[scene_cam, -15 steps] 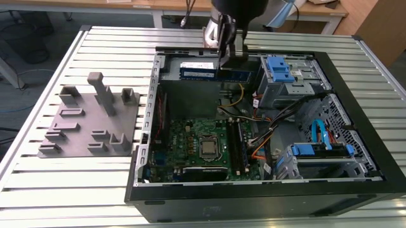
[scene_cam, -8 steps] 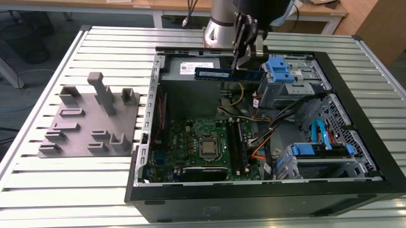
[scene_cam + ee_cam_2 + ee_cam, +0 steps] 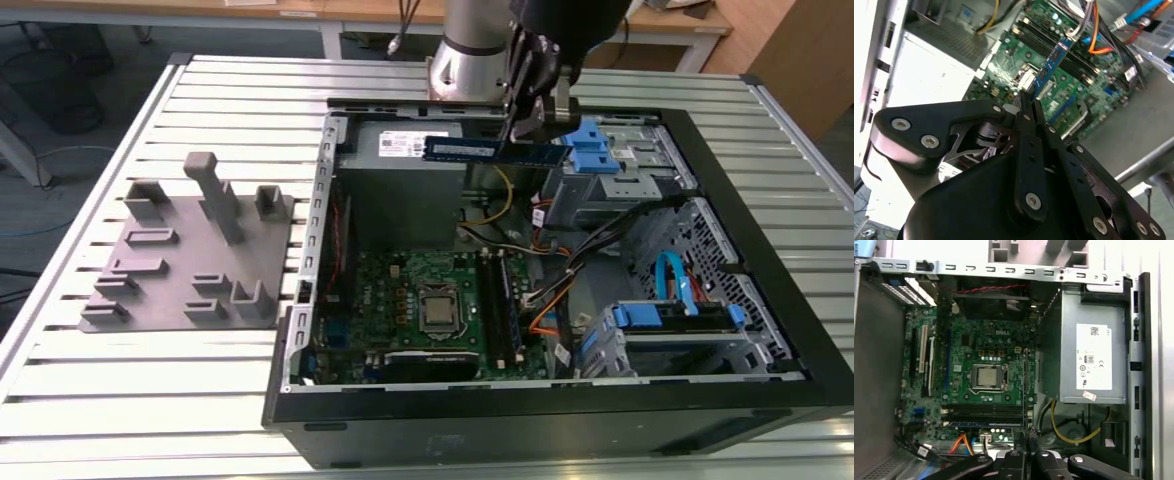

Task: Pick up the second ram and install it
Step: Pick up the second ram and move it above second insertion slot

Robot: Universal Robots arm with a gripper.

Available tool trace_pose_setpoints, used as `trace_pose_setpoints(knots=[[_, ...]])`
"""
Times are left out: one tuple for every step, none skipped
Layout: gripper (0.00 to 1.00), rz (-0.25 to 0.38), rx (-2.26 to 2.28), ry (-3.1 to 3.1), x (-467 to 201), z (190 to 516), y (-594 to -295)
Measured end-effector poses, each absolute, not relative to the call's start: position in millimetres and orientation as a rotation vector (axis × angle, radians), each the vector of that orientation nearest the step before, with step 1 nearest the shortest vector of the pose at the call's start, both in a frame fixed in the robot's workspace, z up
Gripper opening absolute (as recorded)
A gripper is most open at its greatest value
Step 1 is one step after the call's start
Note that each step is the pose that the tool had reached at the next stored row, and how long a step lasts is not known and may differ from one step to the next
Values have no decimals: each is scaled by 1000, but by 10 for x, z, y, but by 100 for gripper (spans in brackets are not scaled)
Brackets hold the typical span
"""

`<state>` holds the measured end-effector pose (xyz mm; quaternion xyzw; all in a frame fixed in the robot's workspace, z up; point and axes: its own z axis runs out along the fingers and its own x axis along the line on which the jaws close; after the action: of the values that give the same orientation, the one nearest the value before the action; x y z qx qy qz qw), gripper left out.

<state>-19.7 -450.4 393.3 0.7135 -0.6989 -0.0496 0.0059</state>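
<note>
My gripper [image 3: 525,128] is shut on the second ram [image 3: 494,150], a dark blue stick with a pale label. I hold it level above the back of the open computer case [image 3: 561,410], mostly over the gap beside the power supply. In the second wrist view the ram [image 3: 1055,59] sticks out from the black fingertips [image 3: 1024,107] toward the green motherboard [image 3: 1094,85]. The first wrist view has the stick edge-on [image 3: 1025,385], a thin line rising from the gripper [image 3: 1026,434]. The long black slot rails [image 3: 986,413] [image 3: 501,300] lie beside the silver socket [image 3: 986,377], well below the stick.
A grey power supply [image 3: 1094,360] sits in the case corner with yellow cables [image 3: 1064,432] beside it. Orange and blue cables [image 3: 674,280] and blue drive cages [image 3: 667,320] fill the exterior view's right. A grey fixture [image 3: 187,250] with upright posts stands on the slatted table at that view's left.
</note>
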Motion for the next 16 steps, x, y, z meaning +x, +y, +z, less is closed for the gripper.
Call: trace_pose_setpoints(knots=[[14,-162,2236,-2190,-197,3922,-4506],[14,-163,2237,-2190,-197,3910,-4511],[14,-163,2236,-2190,-197,3901,-4519],[14,-162,2236,-2190,-197,3889,-4531],[14,-162,2236,-2190,-197,3875,-4549],[14,-162,2236,-2190,-197,3859,-4571],[14,-162,2236,-2190,-196,3843,-4595],[14,-162,2236,-2190,-196,3825,-4620],[14,-162,2236,-2190,-195,3808,-4645],[14,-163,2236,-2190,-194,3789,-4669],[14,-162,2236,-2190,-193,3772,-4689],[14,-163,2236,-2190,-193,3753,-4706],[14,-163,2236,-2190,-193,3734,-4722],[14,-163,2236,-2190,-193,3716,-4738],[14,-163,2236,-2190,-193,3698,-4753],[14,-162,2236,-2190,-193,3681,-4765]])
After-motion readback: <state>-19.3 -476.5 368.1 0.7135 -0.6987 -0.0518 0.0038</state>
